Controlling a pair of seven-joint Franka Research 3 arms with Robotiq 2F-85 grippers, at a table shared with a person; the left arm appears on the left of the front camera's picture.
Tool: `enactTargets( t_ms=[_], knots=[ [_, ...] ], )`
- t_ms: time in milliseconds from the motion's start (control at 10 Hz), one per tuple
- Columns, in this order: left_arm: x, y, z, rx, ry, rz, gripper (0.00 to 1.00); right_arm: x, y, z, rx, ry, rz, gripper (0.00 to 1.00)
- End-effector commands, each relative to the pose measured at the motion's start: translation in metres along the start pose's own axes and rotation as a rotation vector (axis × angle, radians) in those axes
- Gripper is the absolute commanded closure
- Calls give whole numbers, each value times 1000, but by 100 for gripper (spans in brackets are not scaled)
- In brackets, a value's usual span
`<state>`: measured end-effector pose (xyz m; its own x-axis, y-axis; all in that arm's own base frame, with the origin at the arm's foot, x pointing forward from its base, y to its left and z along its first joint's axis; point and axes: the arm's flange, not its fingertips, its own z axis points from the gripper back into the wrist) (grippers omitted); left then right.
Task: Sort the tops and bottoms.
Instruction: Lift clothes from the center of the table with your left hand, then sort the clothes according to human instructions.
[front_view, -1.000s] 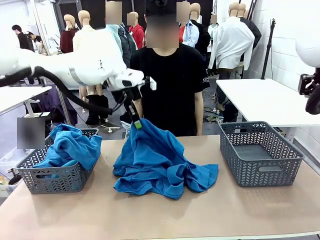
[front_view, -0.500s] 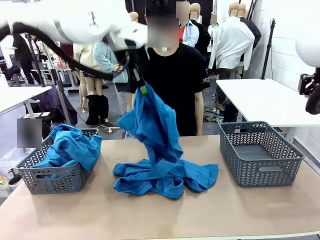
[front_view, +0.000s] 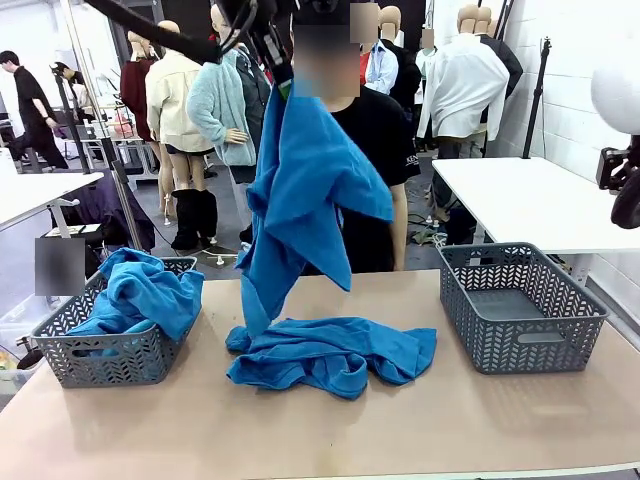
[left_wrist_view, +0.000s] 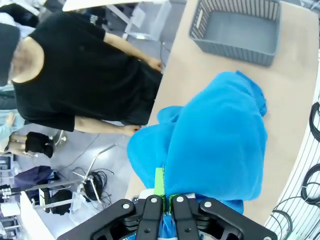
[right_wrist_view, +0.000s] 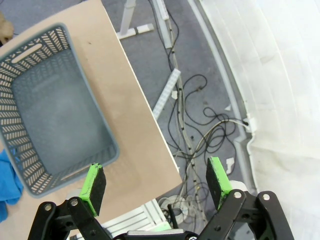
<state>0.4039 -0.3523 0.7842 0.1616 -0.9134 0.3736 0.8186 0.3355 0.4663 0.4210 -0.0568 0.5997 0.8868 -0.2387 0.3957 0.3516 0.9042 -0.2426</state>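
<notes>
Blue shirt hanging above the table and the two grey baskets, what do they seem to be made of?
Blue shirt: soft matte cloth, perhaps a cotton knit; it hangs limp in deep folds. Left basket and right basket: likely moulded plastic, matte grey; rigid walls with regular herringbone cut-outs.

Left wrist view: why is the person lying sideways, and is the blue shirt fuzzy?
Left wrist view: the person looks sideways because that camera rolls with the wrist; the bright blue cloth shirt, close to the lens, looks a little soft. Front view: the same shirt hangs sharp, the person upright.
</notes>
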Motion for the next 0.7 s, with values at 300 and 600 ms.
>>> enactTargets(
  t_ms=[300, 600],
  knots=[
    [-7, -21, 26, 36, 1, 54, 100, 1, 1, 1, -2, 9, -18, 0],
    [6, -7, 24, 19, -23, 31, 100, 1, 1, 1, -2, 9, -18, 0]
  ],
)
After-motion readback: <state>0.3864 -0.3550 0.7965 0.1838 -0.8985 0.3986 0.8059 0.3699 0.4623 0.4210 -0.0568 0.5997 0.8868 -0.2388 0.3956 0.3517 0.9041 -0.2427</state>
